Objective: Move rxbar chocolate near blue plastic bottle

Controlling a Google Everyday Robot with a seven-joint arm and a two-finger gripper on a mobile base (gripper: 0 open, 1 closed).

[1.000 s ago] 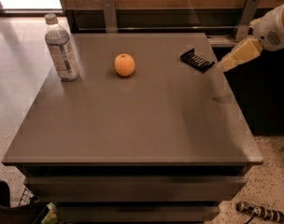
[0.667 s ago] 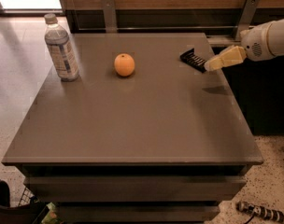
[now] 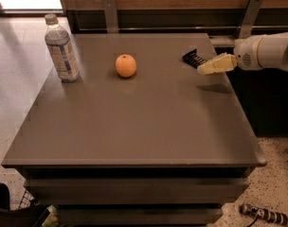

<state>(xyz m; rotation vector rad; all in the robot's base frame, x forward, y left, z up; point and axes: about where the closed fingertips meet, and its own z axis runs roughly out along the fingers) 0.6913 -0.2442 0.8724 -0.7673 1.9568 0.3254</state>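
Camera view: claw (image 3: 201, 70), rxbar chocolate (image 3: 194, 58) near table (image 3: 134, 126) edge

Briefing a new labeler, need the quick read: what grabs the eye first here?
The bright orange stands out first, sitting alone toward the back middle of the grey table. Next is the pale claw reaching in from the right edge, its tip beside the small black rxbar chocolate at the back right. The blue plastic bottle stands upright at the far back-left corner.
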